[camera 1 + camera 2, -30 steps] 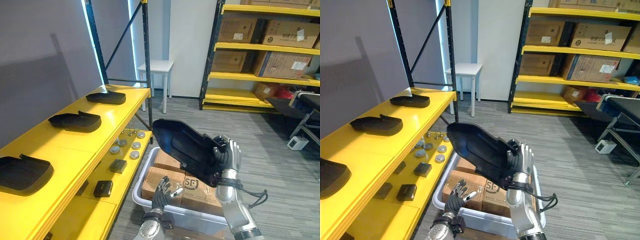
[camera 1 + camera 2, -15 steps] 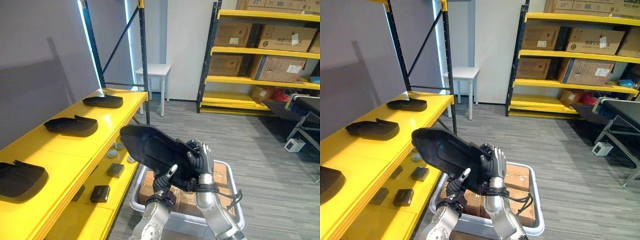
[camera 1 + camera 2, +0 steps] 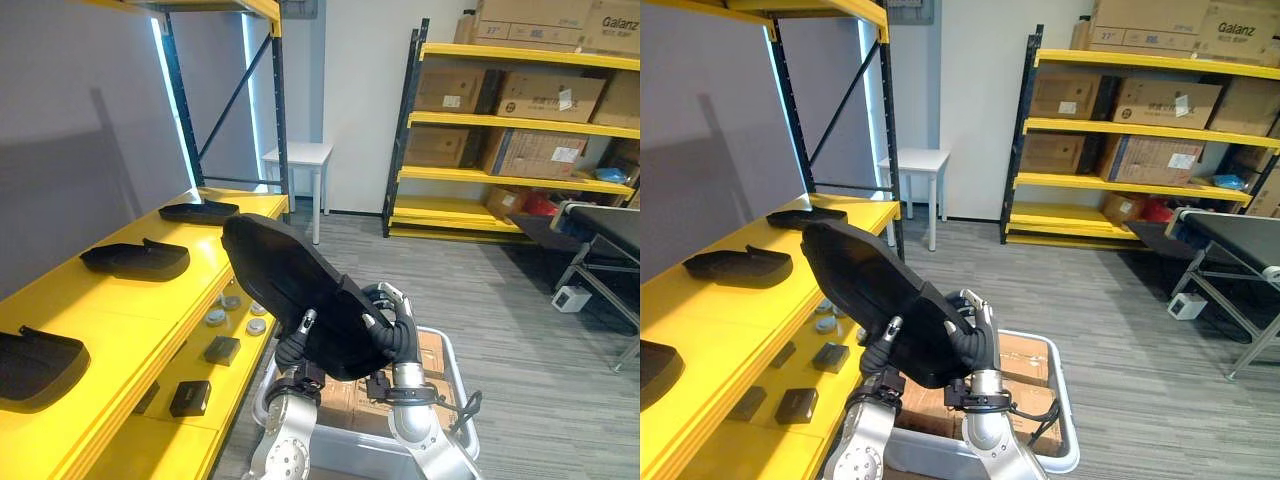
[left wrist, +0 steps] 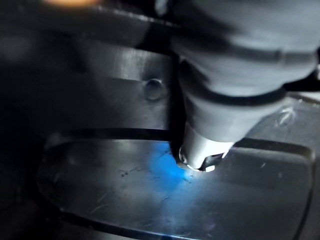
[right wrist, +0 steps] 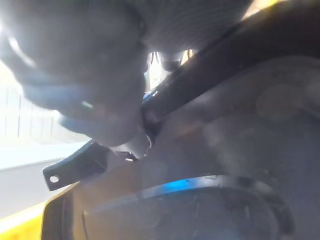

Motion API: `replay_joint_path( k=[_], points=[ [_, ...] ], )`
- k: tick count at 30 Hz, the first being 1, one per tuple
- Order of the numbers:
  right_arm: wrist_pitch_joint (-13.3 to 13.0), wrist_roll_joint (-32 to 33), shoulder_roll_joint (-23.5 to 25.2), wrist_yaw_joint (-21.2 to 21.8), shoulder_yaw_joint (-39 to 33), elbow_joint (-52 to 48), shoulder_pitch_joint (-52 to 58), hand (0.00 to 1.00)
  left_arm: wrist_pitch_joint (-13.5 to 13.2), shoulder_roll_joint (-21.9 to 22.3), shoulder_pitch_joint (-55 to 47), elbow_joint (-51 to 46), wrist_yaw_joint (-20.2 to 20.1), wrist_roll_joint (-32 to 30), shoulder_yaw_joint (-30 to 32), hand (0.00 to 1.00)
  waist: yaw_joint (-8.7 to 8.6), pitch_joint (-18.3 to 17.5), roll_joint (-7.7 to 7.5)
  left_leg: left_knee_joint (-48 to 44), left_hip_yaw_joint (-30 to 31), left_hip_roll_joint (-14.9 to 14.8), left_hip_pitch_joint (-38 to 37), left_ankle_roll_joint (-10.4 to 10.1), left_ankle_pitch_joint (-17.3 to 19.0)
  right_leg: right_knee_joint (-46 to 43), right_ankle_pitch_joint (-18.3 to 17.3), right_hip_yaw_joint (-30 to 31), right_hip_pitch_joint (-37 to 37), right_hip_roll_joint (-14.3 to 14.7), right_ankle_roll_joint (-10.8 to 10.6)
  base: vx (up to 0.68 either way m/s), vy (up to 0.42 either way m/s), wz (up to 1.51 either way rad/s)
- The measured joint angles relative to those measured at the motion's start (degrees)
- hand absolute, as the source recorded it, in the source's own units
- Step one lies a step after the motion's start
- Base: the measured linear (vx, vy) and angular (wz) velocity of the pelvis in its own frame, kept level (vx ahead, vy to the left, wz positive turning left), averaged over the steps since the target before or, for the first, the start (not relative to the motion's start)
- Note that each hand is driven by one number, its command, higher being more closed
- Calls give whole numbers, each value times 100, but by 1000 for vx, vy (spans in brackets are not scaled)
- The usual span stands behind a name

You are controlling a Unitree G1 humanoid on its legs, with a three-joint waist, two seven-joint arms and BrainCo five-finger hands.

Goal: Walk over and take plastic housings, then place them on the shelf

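2 silver-grey arms (image 3: 284,458), chunky rounded joints. Right hand (image 3: 395,335) has silver, dark-tipped fingers (image 3: 400,312); left hand (image 3: 297,350) shows a dark ribbed cover.

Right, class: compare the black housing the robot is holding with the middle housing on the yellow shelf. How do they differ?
The held housing is raised and tilted; the middle housing lies flat on the yellow shelf. The held housing is gripped by both hands; the middle housing is untouched. Both are black.

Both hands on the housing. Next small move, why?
Probably swing the held housing left over bare shelf top between the middle housing and nearest housing: both hands grip it, and it hangs over the bin, off the shelf.
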State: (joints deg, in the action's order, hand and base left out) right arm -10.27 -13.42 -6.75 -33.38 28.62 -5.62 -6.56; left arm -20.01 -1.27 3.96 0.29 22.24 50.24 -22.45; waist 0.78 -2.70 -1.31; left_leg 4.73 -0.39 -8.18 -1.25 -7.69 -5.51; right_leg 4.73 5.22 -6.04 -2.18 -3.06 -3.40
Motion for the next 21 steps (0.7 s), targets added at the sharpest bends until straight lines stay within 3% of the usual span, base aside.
replay_joint_path(
  k=[2,5,6,7,8,9,10,11,12,14,15,16,19,20,21],
  points=[
    [-132,287,11,6,100,3,47,100,10,15,-143,-193,11,-474,169,100,14,6,7,-182,336,34,232,-10,8,-2,-2,-363,-70,-18,9,2,-20,85],
    [-394,653,98,109,164,137,27,100,24,32,-294,-495,92,-1184,373,100,182,39,45,-657,795,103,804,-4,53,-6,-97,-1173,-227,-42,65,-45,-21,123],
    [-448,692,110,139,168,194,-15,100,41,39,-312,-564,128,-1322,426,100,208,66,82,-716,656,56,904,103,114,-4,-125,-1396,-292,-34,57,-66,-30,175],
    [-495,868,88,194,169,207,-25,100,57,65,-333,-638,169,-1621,510,100,227,80,97,-760,142,-79,1025,194,168,-2,-206,-1856,-399,-64,28,-48,-27,183],
    [-559,939,96,302,169,279,-72,100,59,96,-412,-747,235,-1885,528,100,313,113,53,-816,-595,-184,1084,354,236,30,-327,-2198,-471,-229,25,-38,1,181],
    [-585,986,101,349,171,310,-87,100,60,108,-465,-809,271,-2014,542,100,356,126,28,-1010,-1058,-225,1185,403,239,34,-394,-2362,-507,-325,-42,23,92,157],
    [-610,1023,109,433,188,313,-87,100,66,111,-592,-989,315,-2239,596,100,451,114,46,-1431,-1899,-230,1267,467,256,17,-468,-2595,-542,-501,-145,88,161,118],
    [-643,1084,159,575,261,302,-118,100,81,116,-819,-1294,340,-2536,723,100,541,57,177,-1551,-2175,-179,1131,524,308,-21,-525,-2703,-547,-564,-235,126,180,103],
    [-677,1087,240,636,294,317,-115,100,84,92,-903,-1442,342,-2709,790,100,540,27,194,-1314,-2092,-51,1089,651,335,-28,-536,-2761,-558,-620,-268,148,191,73],
    [-678,1092,561,848,353,314,-118,100,163,23,-1164,-1910,377,-3273,1044,100,602,54,93,-912,-1863,394,989,784,246,-274,-535,-3012,-617,-926,-300,174,185,79],
    [-680,1098,609,890,348,328,-120,0,193,23,-1189,-1966,391,-3400,1102,100,600,52,81,-878,-1772,489,977,796,252,-465,-581,-3116,-617,-1042,-365,235,192,97],
    [-692,1114,668,966,326,436,-137,0,280,38,-1214,-1997,454,-3778,1201,100,599,56,94,-814,-1535,652,885,845,272,-1075,-677,-3301,-601,-1314,-476,223,178,97],
    [-692,1145,671,1265,255,518,-120,0,357,-23,-1250,-2166,509,-4410,1329,100,557,207,47,-691,-944,894,418,1015,296,-3328,-711,-3295,-410,-2095,-191,205,214,110],
    [-693,1146,680,1353,247,518,-119,0,364,-61,-1256,-2220,507,-4521,1389,100,501,243,43,-691,-812,933,365,1058,328,-3761,-666,-3108,-285,-2208,14,194,168,120],
    [-694,1156,706,1585,230,520,-116,0,385,-217,-1269,-2329,504,-4818,1525,100,417,269,-4,-694,-453,970,308,1144,386,-4618,-988,-2306,137,-2093,155,135,77,108]
  ],
)
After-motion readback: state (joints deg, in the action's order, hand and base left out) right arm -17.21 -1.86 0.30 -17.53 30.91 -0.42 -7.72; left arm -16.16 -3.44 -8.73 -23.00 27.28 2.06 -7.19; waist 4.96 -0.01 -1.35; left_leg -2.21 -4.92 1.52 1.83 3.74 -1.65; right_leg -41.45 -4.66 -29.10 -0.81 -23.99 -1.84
